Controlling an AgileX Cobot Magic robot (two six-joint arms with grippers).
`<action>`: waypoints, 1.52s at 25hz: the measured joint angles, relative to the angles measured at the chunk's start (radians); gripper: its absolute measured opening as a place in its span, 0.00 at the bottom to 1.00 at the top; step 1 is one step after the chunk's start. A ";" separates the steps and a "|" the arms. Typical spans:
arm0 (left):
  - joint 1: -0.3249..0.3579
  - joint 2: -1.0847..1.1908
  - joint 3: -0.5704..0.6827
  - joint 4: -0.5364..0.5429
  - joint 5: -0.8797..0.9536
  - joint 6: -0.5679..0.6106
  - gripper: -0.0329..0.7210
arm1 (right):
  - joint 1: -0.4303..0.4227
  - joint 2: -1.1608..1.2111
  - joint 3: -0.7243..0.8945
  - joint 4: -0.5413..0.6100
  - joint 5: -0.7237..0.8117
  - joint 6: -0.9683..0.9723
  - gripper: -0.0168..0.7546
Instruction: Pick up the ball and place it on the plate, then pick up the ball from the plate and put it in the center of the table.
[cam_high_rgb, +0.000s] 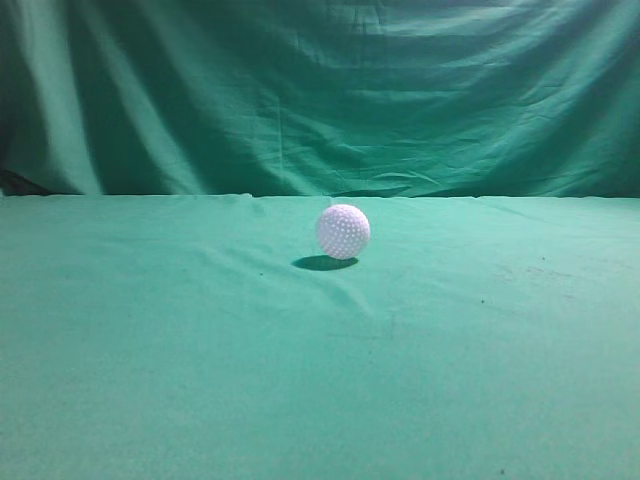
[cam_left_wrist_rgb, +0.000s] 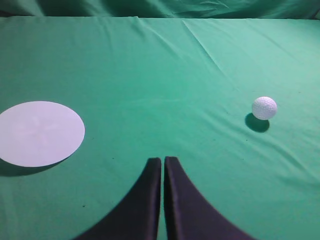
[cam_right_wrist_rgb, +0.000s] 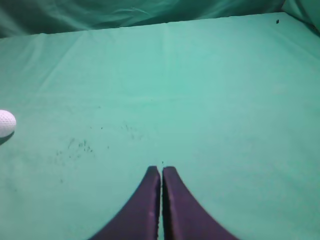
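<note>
A white dimpled ball (cam_high_rgb: 343, 231) rests on the green cloth near the middle of the table. It also shows at the right in the left wrist view (cam_left_wrist_rgb: 264, 108) and at the far left edge of the right wrist view (cam_right_wrist_rgb: 6, 123). A flat white round plate (cam_left_wrist_rgb: 39, 133) lies on the cloth at the left of the left wrist view; it is out of the exterior view. My left gripper (cam_left_wrist_rgb: 163, 161) is shut and empty, between plate and ball and apart from both. My right gripper (cam_right_wrist_rgb: 161, 170) is shut and empty, well right of the ball.
Green cloth (cam_high_rgb: 480, 380) covers the table, with soft creases around the ball and small dark specks right of it. A green curtain (cam_high_rgb: 320, 90) hangs behind the table's far edge. Neither arm shows in the exterior view.
</note>
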 joint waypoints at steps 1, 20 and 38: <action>0.000 0.000 0.000 0.000 0.000 0.000 0.04 | 0.000 0.000 0.002 0.000 -0.002 0.000 0.02; 0.000 0.000 0.000 0.000 0.000 0.000 0.04 | 0.000 0.000 0.004 -0.015 -0.010 -0.002 0.02; 0.222 -0.181 0.037 0.130 0.025 0.085 0.04 | 0.000 0.000 0.004 -0.017 -0.010 -0.002 0.02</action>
